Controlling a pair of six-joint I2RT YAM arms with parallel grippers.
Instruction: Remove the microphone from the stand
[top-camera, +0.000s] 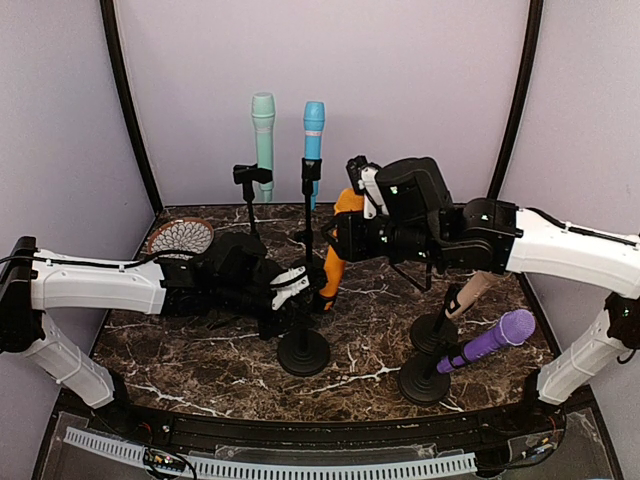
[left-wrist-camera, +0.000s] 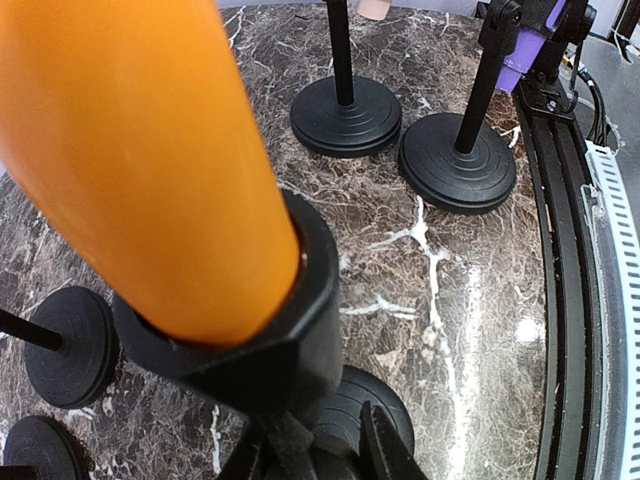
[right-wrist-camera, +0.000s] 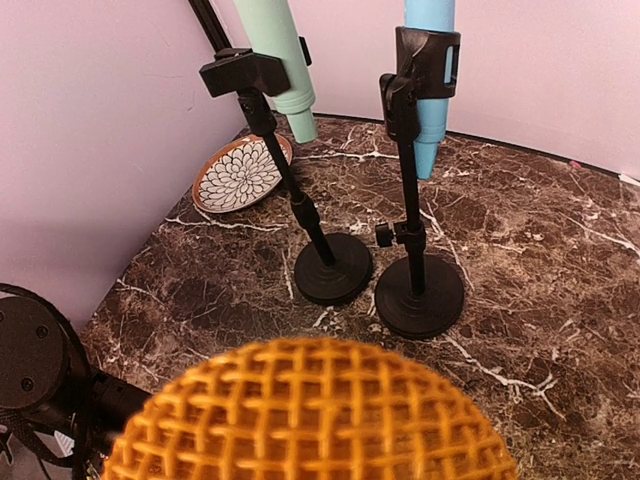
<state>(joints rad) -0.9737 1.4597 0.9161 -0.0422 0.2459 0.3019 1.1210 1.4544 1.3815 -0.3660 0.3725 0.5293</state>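
Right wrist: mesh-domed orange mic (right-wrist-camera: 305, 415) is clamped by right end effector (top-camera: 344, 234); thin black stand (top-camera: 303, 352) beneath it is gripped by left end effector (top-camera: 290, 292).

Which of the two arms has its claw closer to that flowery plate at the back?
Left. The left gripper clamps the stand just right of the plate; the right gripper is farther right, holding the orange microphone near its head.
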